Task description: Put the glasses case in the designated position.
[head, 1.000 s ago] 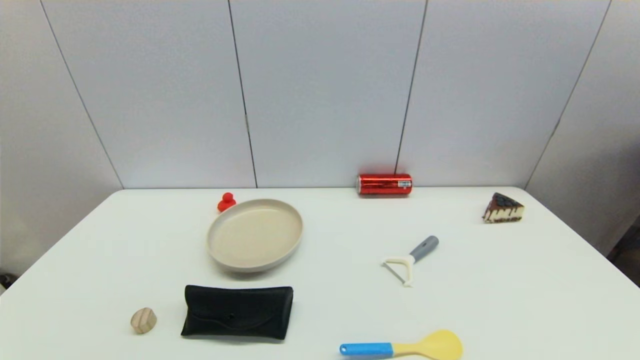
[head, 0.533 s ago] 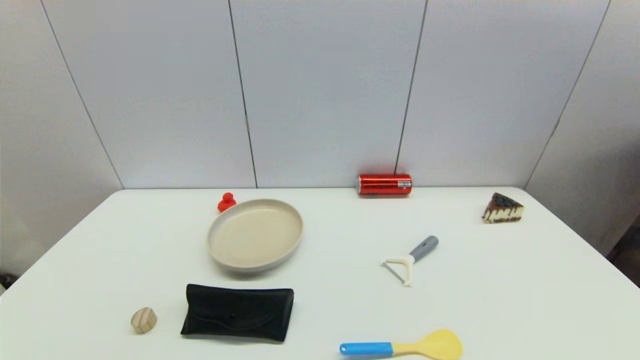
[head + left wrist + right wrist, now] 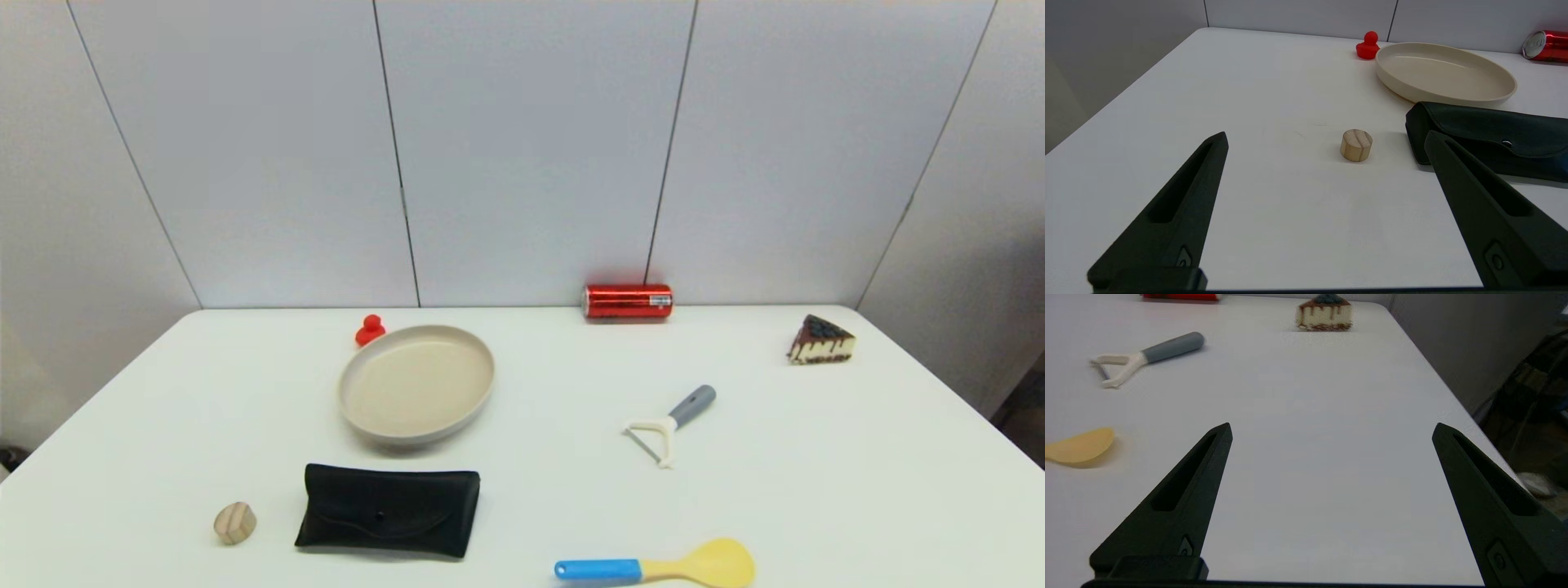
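Nothing moved, glasses case (image 3: 388,510) near table (image 3: 816,490) front edge

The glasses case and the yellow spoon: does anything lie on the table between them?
No. In the head view, only bare white table lies between the glasses case and the spoon.

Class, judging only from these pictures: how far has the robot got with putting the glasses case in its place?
Nothing looks done yet. The glasses case lies flat on the table, untouched, between the wooden block and the spoon, near the plate. In hand: nothing; the left gripper and right gripper are open and empty. Left: reach, grasp, carry, place.
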`<action>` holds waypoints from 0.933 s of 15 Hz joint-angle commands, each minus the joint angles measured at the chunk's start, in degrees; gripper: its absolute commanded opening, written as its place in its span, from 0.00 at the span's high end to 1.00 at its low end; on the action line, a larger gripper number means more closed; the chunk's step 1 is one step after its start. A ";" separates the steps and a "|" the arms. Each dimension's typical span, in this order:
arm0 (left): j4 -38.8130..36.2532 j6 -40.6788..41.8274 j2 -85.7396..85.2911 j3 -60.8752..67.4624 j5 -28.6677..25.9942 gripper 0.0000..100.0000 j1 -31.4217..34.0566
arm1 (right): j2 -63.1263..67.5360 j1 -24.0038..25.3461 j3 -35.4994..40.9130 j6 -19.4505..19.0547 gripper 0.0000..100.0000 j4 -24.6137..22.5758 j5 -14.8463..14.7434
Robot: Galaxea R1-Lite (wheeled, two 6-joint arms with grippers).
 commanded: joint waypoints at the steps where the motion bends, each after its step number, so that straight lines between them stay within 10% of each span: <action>1: -0.13 -0.04 -0.01 0.00 0.03 0.00 -0.03 | -5.20 0.09 0.93 -0.77 0.00 -0.15 4.78; 14: 0.05 -0.04 0.07 0.00 0.03 0.00 0.06 | -7.05 0.09 3.83 6.17 0.00 -2.96 6.09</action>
